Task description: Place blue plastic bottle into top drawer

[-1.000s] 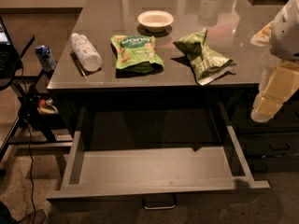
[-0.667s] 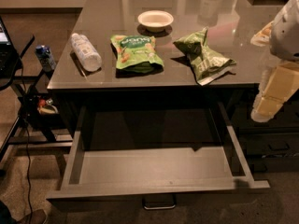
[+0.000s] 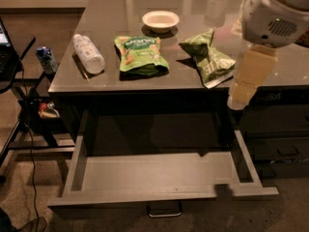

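Observation:
The blue plastic bottle [image 3: 88, 53] lies on its side near the left edge of the grey tabletop [image 3: 193, 8], its white cap pointing away from me. The top drawer [image 3: 149, 174] is pulled out wide below the table; its grey inside holds nothing, and a small metal loop handle [image 3: 164, 210] sits on its front. My gripper [image 3: 240, 99] hangs at the right on a white and cream arm, above the drawer's right side rail and the table's front right part. It is far to the right of the bottle and holds nothing that I can see.
Two green snack bags [image 3: 140, 56] [image 3: 208, 58] and a white bowl [image 3: 161, 20] lie on the table between bottle and arm. A small blue can [image 3: 47, 60] stands on a side stand at the left, with cables below. Dark narrower drawer fronts [image 3: 285, 149] stand at the right.
My arm and gripper have moved a little to the left and up, further over the table's right part. The bottle, bags and drawer have not moved.

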Robot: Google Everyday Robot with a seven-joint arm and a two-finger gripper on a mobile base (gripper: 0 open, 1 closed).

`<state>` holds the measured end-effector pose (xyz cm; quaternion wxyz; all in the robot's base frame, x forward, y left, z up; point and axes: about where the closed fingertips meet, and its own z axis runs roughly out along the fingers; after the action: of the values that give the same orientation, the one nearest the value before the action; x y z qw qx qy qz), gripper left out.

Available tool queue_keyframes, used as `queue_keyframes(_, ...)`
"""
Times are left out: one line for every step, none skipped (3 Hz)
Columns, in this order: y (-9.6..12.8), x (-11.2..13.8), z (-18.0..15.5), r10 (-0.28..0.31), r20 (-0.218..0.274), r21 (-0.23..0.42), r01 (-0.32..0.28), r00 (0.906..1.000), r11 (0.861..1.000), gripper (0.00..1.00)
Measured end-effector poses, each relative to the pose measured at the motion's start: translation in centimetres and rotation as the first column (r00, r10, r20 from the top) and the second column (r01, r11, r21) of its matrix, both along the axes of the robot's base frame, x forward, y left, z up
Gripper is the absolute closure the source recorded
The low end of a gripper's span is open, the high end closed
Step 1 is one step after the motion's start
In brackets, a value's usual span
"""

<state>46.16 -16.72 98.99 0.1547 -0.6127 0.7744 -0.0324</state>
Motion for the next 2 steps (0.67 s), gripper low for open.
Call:
queue_keyframes(2.7, 2.8, -0.1, 0.021, -0.029, -0.011, -0.021, 0.9994, 1.000, 0.00)
queue_keyframes(5.4, 5.6, -0.9, 0.063, -0.033, 0.024, -0.062, 0.9975, 0.998, 0.00)
